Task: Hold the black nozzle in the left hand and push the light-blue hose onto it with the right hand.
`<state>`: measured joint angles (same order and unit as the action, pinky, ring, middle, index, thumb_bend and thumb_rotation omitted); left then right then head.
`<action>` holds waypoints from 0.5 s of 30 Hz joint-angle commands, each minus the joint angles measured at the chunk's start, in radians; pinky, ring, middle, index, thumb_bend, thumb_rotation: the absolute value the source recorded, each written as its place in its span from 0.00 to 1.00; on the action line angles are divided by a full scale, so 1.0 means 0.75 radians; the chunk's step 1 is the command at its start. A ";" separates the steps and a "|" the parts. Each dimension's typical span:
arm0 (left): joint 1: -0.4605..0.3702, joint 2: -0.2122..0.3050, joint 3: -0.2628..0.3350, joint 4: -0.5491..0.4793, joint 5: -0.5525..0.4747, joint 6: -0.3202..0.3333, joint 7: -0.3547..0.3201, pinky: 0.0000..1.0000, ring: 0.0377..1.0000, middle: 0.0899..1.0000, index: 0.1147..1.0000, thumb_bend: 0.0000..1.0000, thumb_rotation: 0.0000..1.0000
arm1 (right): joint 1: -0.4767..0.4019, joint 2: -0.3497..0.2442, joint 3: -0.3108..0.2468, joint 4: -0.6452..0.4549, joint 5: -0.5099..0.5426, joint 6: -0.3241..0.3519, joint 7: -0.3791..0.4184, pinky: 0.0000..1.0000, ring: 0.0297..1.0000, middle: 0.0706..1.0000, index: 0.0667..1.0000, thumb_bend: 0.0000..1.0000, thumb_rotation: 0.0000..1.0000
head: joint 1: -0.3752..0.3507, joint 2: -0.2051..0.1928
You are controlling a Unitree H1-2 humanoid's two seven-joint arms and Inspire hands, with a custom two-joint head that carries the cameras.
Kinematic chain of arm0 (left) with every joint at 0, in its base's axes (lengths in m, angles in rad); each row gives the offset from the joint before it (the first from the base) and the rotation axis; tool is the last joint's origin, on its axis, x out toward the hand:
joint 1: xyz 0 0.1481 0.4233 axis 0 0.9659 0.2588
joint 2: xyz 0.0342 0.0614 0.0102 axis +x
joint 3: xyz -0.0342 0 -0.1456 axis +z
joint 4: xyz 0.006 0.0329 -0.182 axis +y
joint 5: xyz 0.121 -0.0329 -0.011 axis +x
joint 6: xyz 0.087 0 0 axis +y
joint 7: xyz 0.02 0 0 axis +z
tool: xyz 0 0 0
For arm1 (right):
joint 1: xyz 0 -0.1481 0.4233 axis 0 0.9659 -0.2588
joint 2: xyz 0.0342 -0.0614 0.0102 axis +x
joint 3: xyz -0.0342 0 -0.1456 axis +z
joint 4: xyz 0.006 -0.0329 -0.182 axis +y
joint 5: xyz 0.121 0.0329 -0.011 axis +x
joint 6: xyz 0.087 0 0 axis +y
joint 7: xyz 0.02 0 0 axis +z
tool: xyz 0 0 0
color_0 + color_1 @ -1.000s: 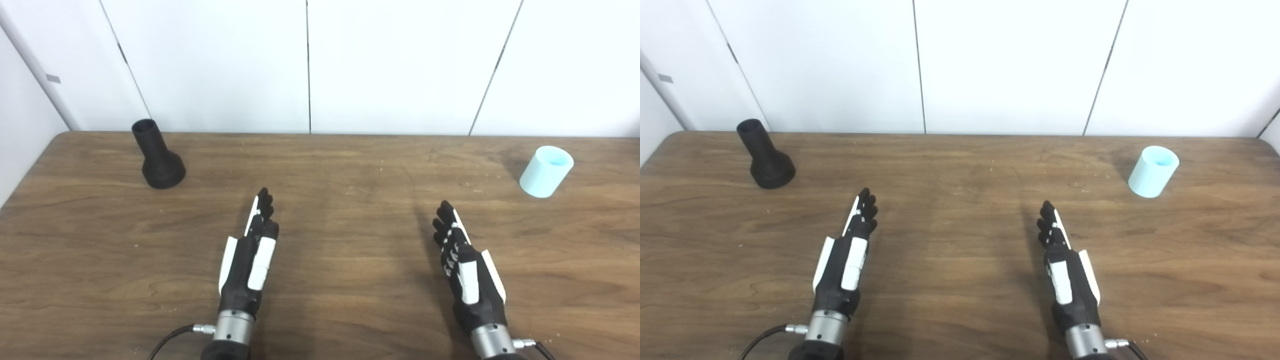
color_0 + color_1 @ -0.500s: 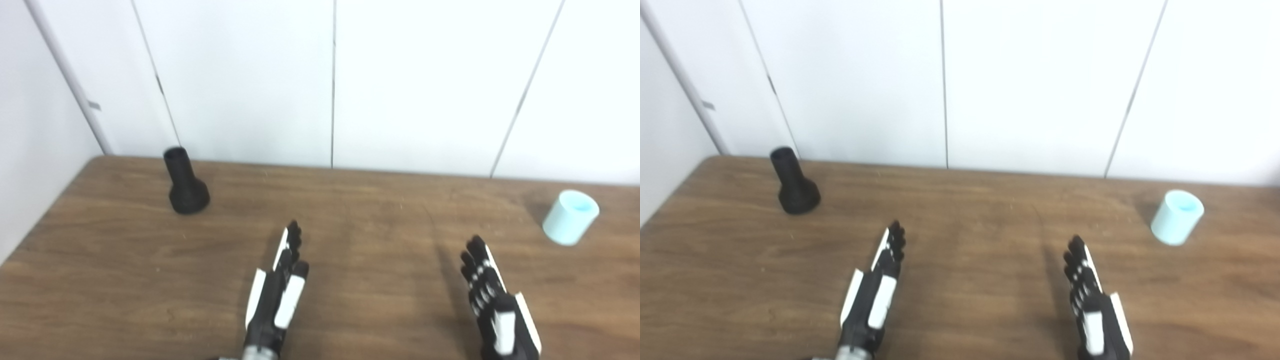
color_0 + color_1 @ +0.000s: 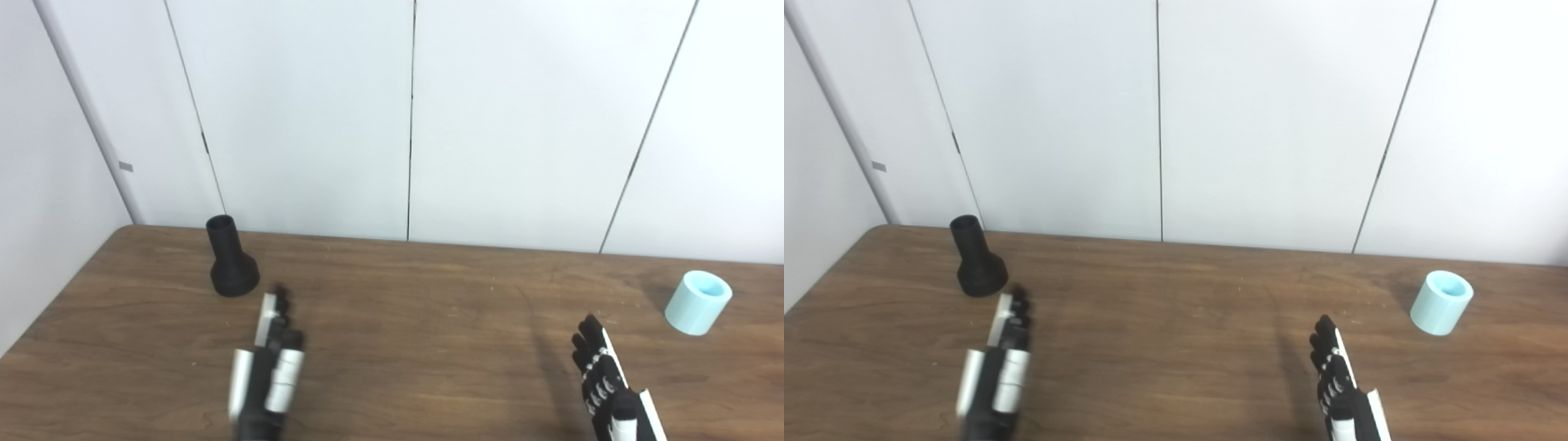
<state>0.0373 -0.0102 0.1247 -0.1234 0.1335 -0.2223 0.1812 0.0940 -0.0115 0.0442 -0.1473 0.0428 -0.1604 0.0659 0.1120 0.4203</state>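
Observation:
A black nozzle (image 3: 229,266) stands upright on its wide base at the far left of the wooden table (image 3: 416,318). A short light-blue hose piece (image 3: 697,302) stands on end at the far right. My left hand (image 3: 267,367) is open and empty, fingers stretched forward, just near and right of the nozzle and apart from it; it looks blurred. My right hand (image 3: 606,383) is open and empty at the lower right, well short and left of the hose. The same layout shows in the right eye view, with the nozzle (image 3: 975,267) and hose (image 3: 1440,302).
White wall panels (image 3: 410,116) rise right behind the table's far edge. The table's left edge (image 3: 58,294) runs close to the nozzle.
The camera has tilted up, so the whole scene sits lower. My left hand has moved left and toward the nozzle. My right hand has stayed about where it was.

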 commanded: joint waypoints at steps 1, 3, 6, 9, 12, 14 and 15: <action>-0.028 0.013 0.039 0.043 -0.001 -0.063 0.044 1.00 1.00 1.00 1.00 0.75 0.85 | 0.060 0.015 0.008 0.114 -0.009 -0.034 -0.006 1.00 1.00 1.00 1.00 0.77 1.00 | 0.000 0.001; -0.054 0.030 0.067 0.059 0.016 -0.059 0.072 1.00 1.00 1.00 1.00 0.74 0.84 | 0.063 0.017 0.011 0.109 -0.012 -0.033 -0.006 1.00 1.00 1.00 1.00 0.77 1.00 | 0.003 0.002; -0.077 0.053 0.085 0.071 0.030 -0.047 0.093 1.00 1.00 0.99 1.00 0.72 0.83 | 0.065 0.018 0.012 0.109 -0.013 -0.033 -0.005 1.00 1.00 1.00 1.00 0.77 1.00 | 0.003 0.002; -0.111 0.085 0.111 0.081 0.036 -0.029 0.109 1.00 1.00 0.98 1.00 0.70 0.80 | 0.067 0.019 0.013 0.101 -0.014 -0.028 -0.003 1.00 1.00 1.00 1.00 0.77 1.00 | 0.018 0.003; -0.178 0.126 0.156 0.139 0.028 -0.036 0.139 0.72 0.92 0.98 1.00 0.69 0.73 | 0.071 0.020 0.016 0.099 -0.017 -0.027 -0.001 1.00 1.00 1.00 1.00 0.77 1.00 | 0.013 0.005; -0.206 0.144 0.174 0.175 0.015 -0.045 0.145 0.60 0.83 0.98 1.00 0.68 0.69 | 0.071 0.018 0.016 0.103 -0.017 -0.030 0.000 1.00 1.00 1.00 1.00 0.77 1.00 | 0.012 0.004; -0.224 0.159 0.185 0.200 0.009 -0.048 0.149 0.58 0.77 0.97 1.00 0.68 0.69 | 0.071 0.018 0.016 0.105 -0.016 -0.031 0.001 1.00 1.00 1.00 1.00 0.77 1.00 | 0.012 0.004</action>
<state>-0.1018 0.0928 0.2582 0.0256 0.1358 -0.2227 0.2793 0.0951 -0.0103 0.0470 -0.1477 0.0284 -0.1641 0.0666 0.1197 0.4218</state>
